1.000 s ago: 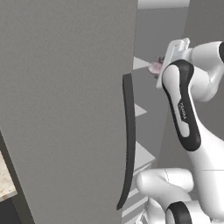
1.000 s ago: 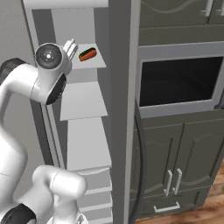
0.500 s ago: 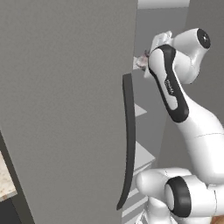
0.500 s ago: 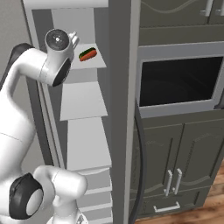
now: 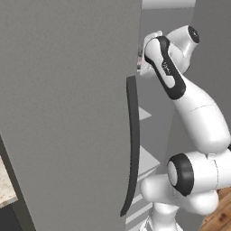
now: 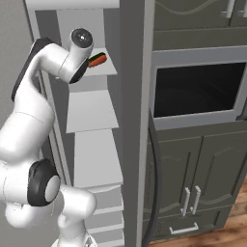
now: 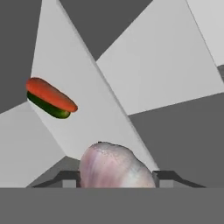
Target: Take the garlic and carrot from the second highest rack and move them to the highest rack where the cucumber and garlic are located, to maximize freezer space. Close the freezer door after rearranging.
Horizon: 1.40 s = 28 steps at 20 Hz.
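In the hand view my gripper point(image 7: 117, 177) is shut on a pinkish-white garlic point(image 7: 114, 165) that bulges between the fingertips. Beyond it the orange-red carrot point(image 7: 52, 94) lies against the dark green cucumber point(image 7: 49, 107) on a pale grey shelf. In the right base view the carrot point(image 6: 98, 59) and cucumber point(image 6: 93, 63) rest on the highest rack point(image 6: 110, 70), just right of my wrist. The second highest rack point(image 6: 91, 113) below is bare. The freezer door point(image 5: 67, 113) stands open, its dark handle point(image 5: 132, 144) towards me.
The freezer's other door point(image 6: 135, 120) is open too, with a dark curved handle point(image 6: 155, 193). A dark oven niche point(image 6: 198, 87) and grey cabinets point(image 6: 193, 169) stand to its right. Lower shelves point(image 6: 96, 159) stack beneath. My white arm point(image 5: 194, 113) fills the opening beside the open doors.
The arm has lifted and swung further into the freezer. The hand with the garlic has risen slightly at the top rack, closer to the carrot.
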Available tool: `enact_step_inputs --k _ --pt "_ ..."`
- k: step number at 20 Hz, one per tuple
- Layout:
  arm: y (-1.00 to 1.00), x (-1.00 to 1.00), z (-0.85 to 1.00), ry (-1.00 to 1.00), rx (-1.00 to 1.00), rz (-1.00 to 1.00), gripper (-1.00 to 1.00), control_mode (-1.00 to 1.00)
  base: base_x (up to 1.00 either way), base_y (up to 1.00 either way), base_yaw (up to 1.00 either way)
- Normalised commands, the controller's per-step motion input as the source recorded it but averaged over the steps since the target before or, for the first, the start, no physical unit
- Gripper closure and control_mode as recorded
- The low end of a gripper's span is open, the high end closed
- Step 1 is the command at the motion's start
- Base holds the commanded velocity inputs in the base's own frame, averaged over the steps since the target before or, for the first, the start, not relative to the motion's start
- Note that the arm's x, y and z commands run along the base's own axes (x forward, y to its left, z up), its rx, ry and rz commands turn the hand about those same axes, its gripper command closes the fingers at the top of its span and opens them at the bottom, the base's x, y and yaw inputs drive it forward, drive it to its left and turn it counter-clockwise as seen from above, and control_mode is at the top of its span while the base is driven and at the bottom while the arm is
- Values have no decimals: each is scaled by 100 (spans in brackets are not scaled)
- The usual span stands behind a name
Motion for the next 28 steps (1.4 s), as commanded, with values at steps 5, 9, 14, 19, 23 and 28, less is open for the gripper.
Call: enact_step_inputs --k 5,9,14,19,23,28 --pt "9 67 -14 9 0 13 100 -100 0 0 0" --pt "24 65 -15 6 0 0 100 -100 0 0 0" --pt "29 58 -23 1 0 0 100 -100 0 0 0" --pt "20 41 -31 0 -1 0 -100 -100 0 0 0" --pt "10 19 -22 0 -2 0 -100 -100 0 0 0" --pt "0 -3 -1 2 0 0 -100 -100 0 0 0"
